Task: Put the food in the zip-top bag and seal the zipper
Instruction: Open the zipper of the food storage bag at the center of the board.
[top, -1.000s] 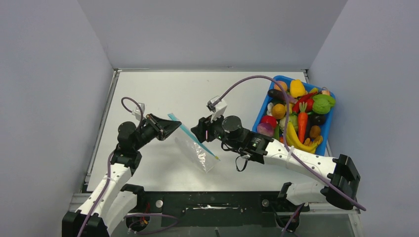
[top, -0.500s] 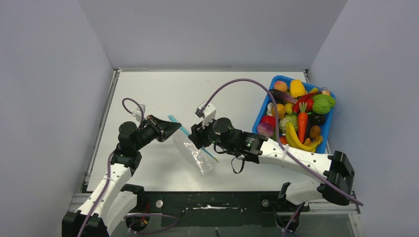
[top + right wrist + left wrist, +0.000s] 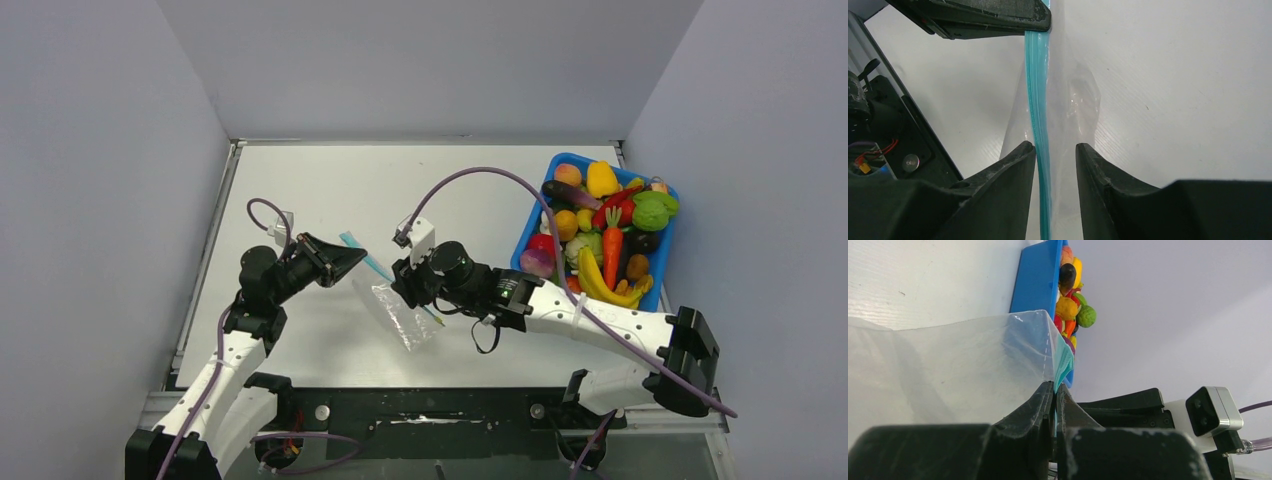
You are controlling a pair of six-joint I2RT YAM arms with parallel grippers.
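The clear zip-top bag (image 3: 400,312) hangs crinkled over the table between my two grippers. Its light blue-teal zipper (image 3: 366,260) runs diagonally along the top edge. My left gripper (image 3: 347,257) is shut on the zipper's end (image 3: 1060,367), with the clear bag (image 3: 948,365) spread in front of it. My right gripper (image 3: 405,288) is open; in the right wrist view its jaws (image 3: 1055,150) straddle the zipper (image 3: 1039,115), which lies close to the left finger. The bag looks empty. The food (image 3: 605,235) lies heaped in the blue bin.
The blue bin (image 3: 666,245) stands at the right rear of the table, against the right wall, and shows in the left wrist view (image 3: 1038,275) too. Grey walls close in three sides. A metal rail runs along the table's left edge (image 3: 205,270).
My right gripper has moved down and nearer onto the bag, its open jaws now around the zipper. The left gripper has kept its hold and place.
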